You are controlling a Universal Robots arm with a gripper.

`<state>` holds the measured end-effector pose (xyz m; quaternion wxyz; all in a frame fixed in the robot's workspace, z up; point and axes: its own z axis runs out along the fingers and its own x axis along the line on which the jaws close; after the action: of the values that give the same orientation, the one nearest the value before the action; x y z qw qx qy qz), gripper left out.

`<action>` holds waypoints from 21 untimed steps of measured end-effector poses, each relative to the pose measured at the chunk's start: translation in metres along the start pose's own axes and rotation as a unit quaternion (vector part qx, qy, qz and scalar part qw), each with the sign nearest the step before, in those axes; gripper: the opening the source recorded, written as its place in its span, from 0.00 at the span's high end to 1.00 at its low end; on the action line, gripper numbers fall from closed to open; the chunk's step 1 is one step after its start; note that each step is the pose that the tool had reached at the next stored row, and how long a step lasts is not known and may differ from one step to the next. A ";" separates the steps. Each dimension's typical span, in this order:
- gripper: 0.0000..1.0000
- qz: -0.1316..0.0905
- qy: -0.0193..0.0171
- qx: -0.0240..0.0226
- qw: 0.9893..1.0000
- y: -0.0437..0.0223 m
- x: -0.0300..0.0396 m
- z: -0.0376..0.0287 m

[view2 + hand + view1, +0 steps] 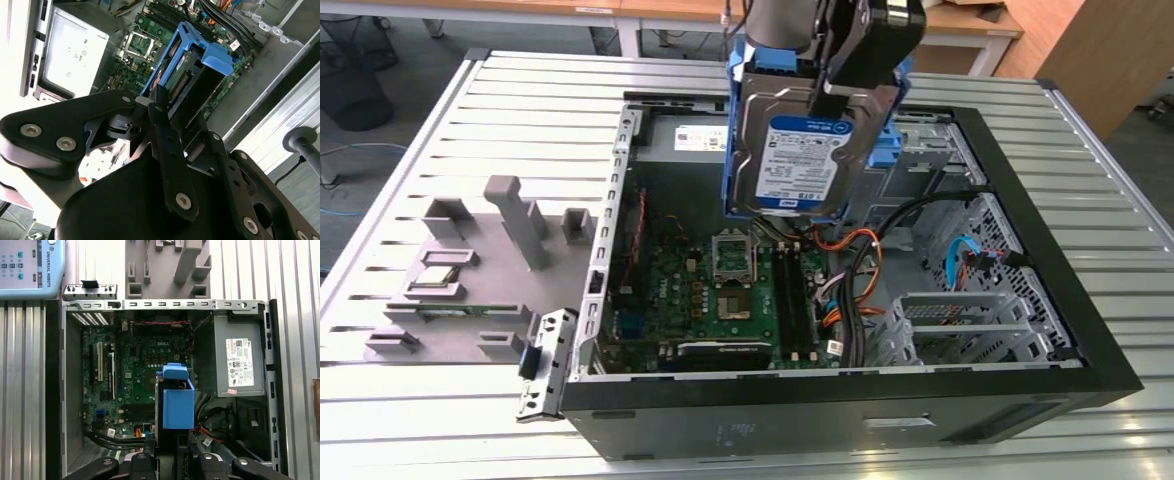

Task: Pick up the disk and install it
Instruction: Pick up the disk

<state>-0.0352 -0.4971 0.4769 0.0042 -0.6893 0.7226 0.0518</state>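
Note:
The disk [794, 150], a silver hard drive with a white-and-blue label and blue side rails, hangs upright in the air over the open computer case [1067, 330]. My gripper [843, 95] is shut on its upper end, coming down from above. In the second wrist view, the black fingers [161, 107] clamp the disk [200, 65], which points down at the motherboard. In the first wrist view, the disk's blue rail [177, 400] stands edge-on above the board, just beyond the gripper [172, 457].
The grey power-supply box [240, 360] sits in one corner of the case. A metal drive cage [961, 320] and loose cables [854, 260] lie at the exterior view's right. A grey foam tray [467, 300] holding a small chip [438, 275] lies beside the case.

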 end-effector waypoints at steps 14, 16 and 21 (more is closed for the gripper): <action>0.65 0.000 0.000 0.000 1.000 -0.0007 0.0157 0.0000; 0.65 0.000 0.000 0.000 1.000 -0.0008 0.0157 -0.0001; 0.65 0.000 0.000 0.000 1.000 -0.0010 0.0158 -0.0001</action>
<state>-0.0350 -0.5129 0.4757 0.0041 -0.6893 0.7226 0.0518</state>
